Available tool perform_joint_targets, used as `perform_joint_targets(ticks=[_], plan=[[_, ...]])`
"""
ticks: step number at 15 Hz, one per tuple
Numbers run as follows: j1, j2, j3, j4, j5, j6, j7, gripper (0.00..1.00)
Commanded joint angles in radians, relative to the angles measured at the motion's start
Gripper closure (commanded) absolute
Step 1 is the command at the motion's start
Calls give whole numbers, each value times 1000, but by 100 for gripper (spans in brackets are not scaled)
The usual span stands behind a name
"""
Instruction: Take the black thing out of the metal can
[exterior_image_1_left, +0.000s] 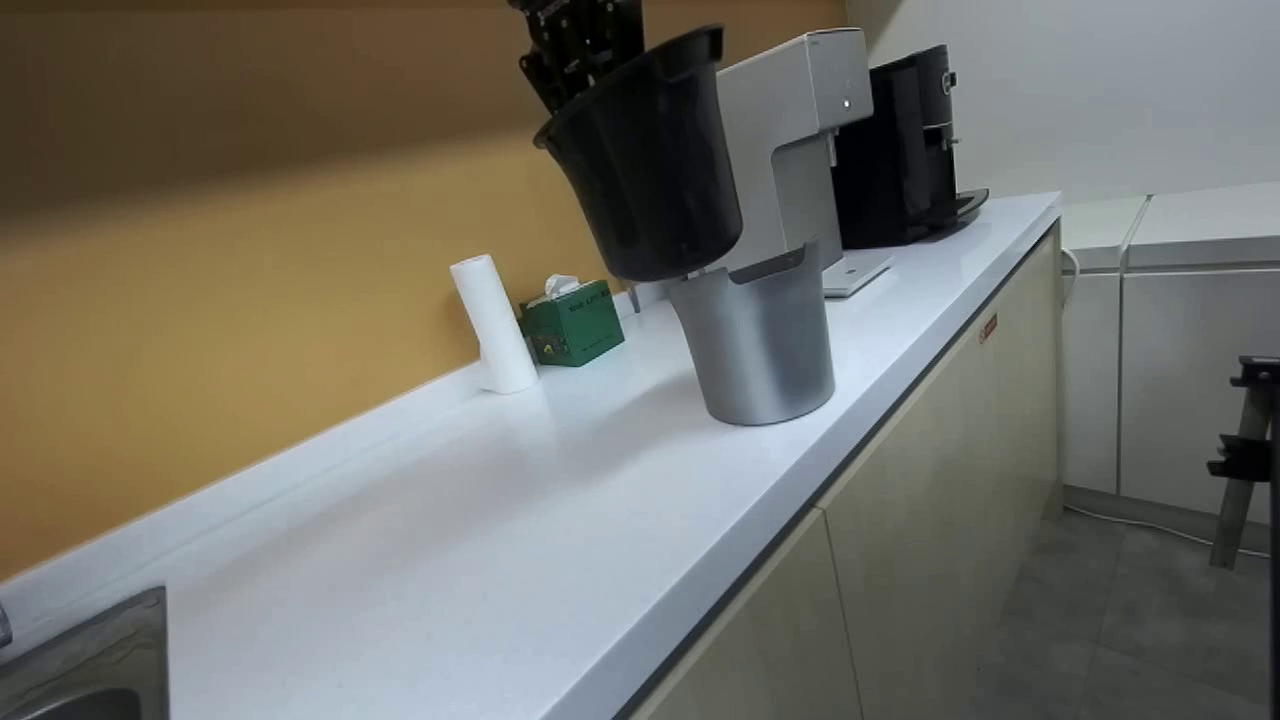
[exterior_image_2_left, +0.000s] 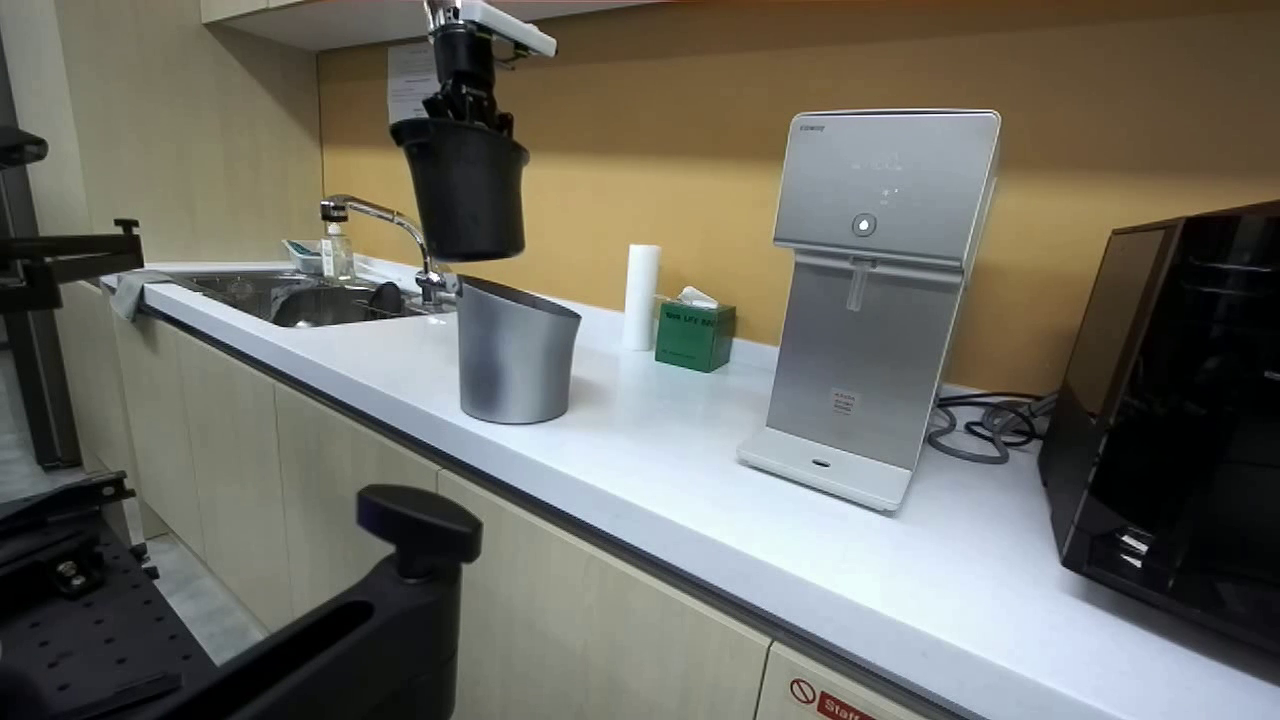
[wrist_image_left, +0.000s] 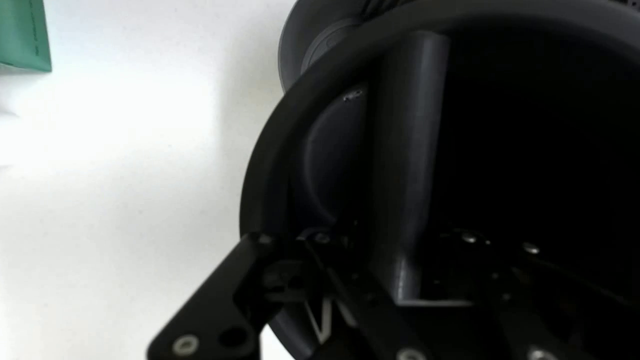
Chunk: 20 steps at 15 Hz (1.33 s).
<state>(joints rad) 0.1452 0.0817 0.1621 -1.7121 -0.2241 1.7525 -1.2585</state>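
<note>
The black cup (exterior_image_1_left: 655, 165) hangs tilted in the air just above the metal can (exterior_image_1_left: 765, 345); in an exterior view its base (exterior_image_2_left: 470, 200) is a little over the rim of the can (exterior_image_2_left: 517, 355). The can stands upright on the counter. My gripper (exterior_image_1_left: 585, 55) reaches down into the cup's mouth, and its fingertips are hidden in both exterior views. In the wrist view the gripper (wrist_image_left: 385, 255) appears shut on an upright divider inside the cup (wrist_image_left: 262, 165). Part of the can (wrist_image_left: 300, 45) shows behind the cup's rim.
A white roll (exterior_image_1_left: 495, 325) and a green tissue box (exterior_image_1_left: 575, 325) stand by the wall. A silver water dispenser (exterior_image_2_left: 870, 330) and black coffee machine (exterior_image_2_left: 1180, 420) stand further along the white counter (exterior_image_1_left: 480, 540). A sink with a faucet (exterior_image_2_left: 385, 215) is at the other end.
</note>
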Motion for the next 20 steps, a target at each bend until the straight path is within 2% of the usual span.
perform_joint_targets(ticks=[1, 9, 20], plan=[[27, 28, 23, 28, -2, -25, 9, 92], [51, 62, 55, -16, 53, 67, 28, 92], [43, 155, 50, -55, 73, 175, 33, 92]])
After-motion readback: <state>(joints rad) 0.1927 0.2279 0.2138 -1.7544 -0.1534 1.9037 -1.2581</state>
